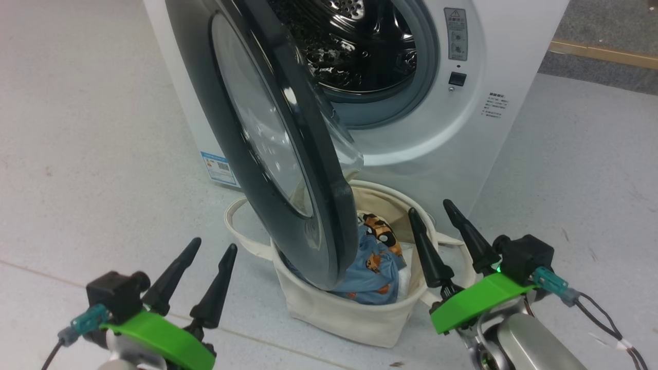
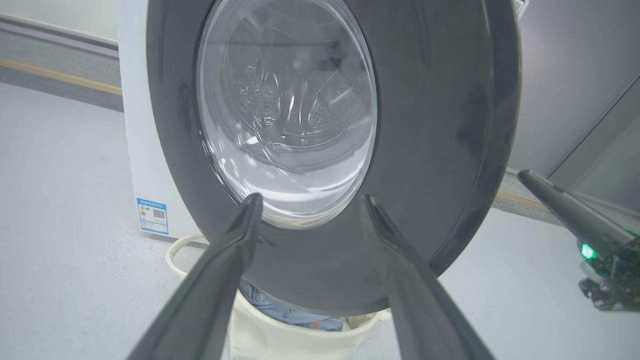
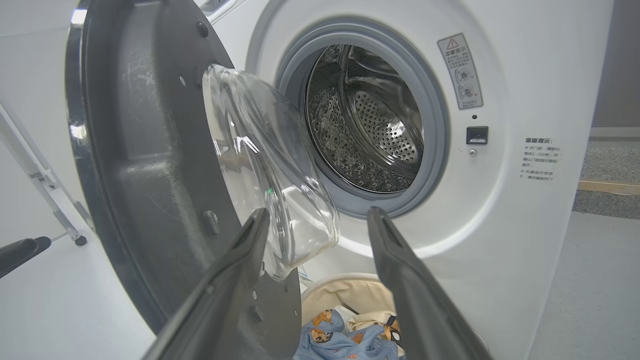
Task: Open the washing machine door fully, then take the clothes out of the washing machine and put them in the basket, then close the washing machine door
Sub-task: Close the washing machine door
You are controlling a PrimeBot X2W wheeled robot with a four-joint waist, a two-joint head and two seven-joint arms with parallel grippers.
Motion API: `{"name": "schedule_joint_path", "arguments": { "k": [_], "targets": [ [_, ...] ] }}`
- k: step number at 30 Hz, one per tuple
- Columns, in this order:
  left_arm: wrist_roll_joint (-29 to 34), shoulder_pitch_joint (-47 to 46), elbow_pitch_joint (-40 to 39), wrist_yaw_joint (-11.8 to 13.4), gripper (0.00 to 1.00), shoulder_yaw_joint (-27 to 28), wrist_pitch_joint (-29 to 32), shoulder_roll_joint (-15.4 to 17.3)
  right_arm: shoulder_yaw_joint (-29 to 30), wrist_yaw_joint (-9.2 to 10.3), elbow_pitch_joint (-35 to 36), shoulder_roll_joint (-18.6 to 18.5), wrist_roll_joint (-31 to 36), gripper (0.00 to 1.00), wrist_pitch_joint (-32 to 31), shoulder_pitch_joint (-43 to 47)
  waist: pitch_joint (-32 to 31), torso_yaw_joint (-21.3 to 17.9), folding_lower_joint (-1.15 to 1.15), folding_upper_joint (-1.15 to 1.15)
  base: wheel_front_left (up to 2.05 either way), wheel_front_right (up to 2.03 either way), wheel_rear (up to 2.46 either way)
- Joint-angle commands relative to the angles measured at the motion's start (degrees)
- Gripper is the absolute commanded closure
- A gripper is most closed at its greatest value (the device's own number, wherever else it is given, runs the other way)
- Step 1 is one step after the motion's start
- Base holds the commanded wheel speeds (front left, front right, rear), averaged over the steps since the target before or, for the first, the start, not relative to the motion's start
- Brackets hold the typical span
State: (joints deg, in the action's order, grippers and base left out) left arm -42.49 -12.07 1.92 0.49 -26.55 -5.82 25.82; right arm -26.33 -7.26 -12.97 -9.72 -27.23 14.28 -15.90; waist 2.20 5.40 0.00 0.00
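The white washing machine [image 1: 462,139] stands ahead with its door [image 1: 267,154] swung partly open, black ring and clear glass bowl hanging over the basket. The steel drum [image 3: 370,130] looks bare inside. The cream basket [image 1: 349,308] sits on the floor below the door, holding the clothes [image 1: 375,262], light blue with orange cartoon animals. My left gripper [image 1: 211,249] is open, left of the basket, facing the door's outer face [image 2: 425,150]. My right gripper [image 1: 432,205] is open at the basket's right rim, pointing toward the drum opening [image 3: 370,130], nothing between its fingers.
Grey floor [image 1: 77,128] spreads to the left and right of the machine. A blue label [image 1: 220,167] marks the machine's lower corner. A metal stand leg with a caster [image 3: 50,200] is seen at the left in the right wrist view. A wooden strip [image 1: 601,51] lines the far floor.
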Motion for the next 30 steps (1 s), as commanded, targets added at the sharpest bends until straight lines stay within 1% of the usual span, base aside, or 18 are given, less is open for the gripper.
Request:
{"name": "schedule_joint_path", "arguments": {
  "k": [1,5,9,27,28,30],
  "targets": [
    [1.4,-1.6,-1.7,-0.2,0.0,1.8,-1.3,2.1,-0.3,-0.23,2.2,-0.4,0.7,0.0,0.7,-0.6,0.0,0.0,0.0,0.0,0.0,0.0,0.0],
    [2.8,-0.8,-0.7,0.2,0.0,1.5,-3.0,2.2,-0.3,-0.23,2.5,-0.7,0.7,0.0,0.7,-0.4,-0.1,0.1,0.0,0.0,0.0,0.0,0.0],
    [2.2,-0.3,0.0,0.2,0.0,1.8,-3.7,2.0,-0.3,-0.23,2.5,-0.9,0.7,0.0,0.7,-0.3,-0.2,0.1,0.0,0.0,0.0,0.0,0.0],
    [0.9,-0.1,0.2,0.7,0.0,1.6,-3.5,1.5,-0.6,-0.23,2.7,-1.1,0.7,0.0,0.4,-0.4,-0.2,0.5,0.0,0.0,0.0,0.0,0.0],
    [0.8,-0.1,0.2,0.7,0.0,1.6,-3.5,1.5,-1.0,-0.23,3.2,-1.1,0.7,1.0,0.4,-0.5,-0.3,0.5,0.0,0.0,0.0,0.0,0.0],
    [0.7,0.0,0.3,0.8,0.0,1.5,-3.5,1.4,-1.8,-0.23,5.0,-1.3,0.4,1.0,0.5,-0.6,-0.4,0.6,0.0,0.0,0.0,0.0,0.0]
  ]
}}
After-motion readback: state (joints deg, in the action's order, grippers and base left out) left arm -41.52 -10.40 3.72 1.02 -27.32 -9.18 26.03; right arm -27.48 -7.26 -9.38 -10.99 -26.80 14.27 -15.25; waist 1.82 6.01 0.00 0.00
